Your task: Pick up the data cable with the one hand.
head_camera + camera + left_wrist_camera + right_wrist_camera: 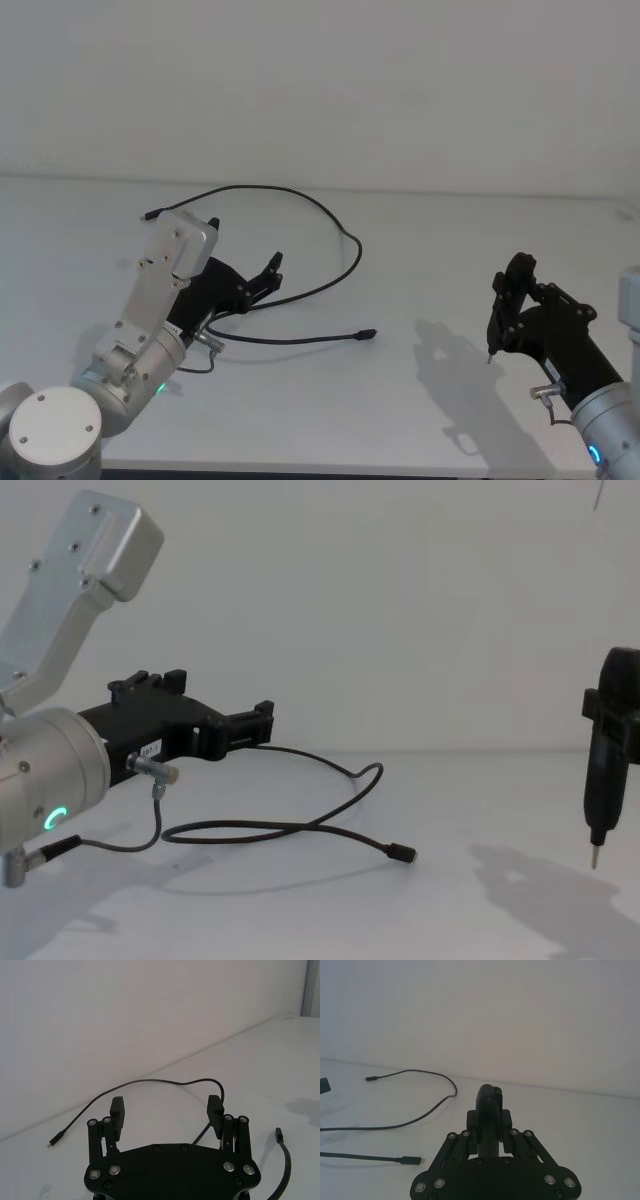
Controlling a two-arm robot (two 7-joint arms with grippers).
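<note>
Left gripper hangs wide open above the data cable. Next it must dip and pinch. Right gripper sits aside, clenched.

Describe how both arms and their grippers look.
The left gripper is black angular plastic with blocky fingers and a small white label; its silver arm carries a green light ring and a thin grey wire. The right gripper is blocky, black, holding a black tool with a pointed metal tip, on a silver wrist.

Silver-grey left arm; black blocky left gripper; green wrist light
</note>
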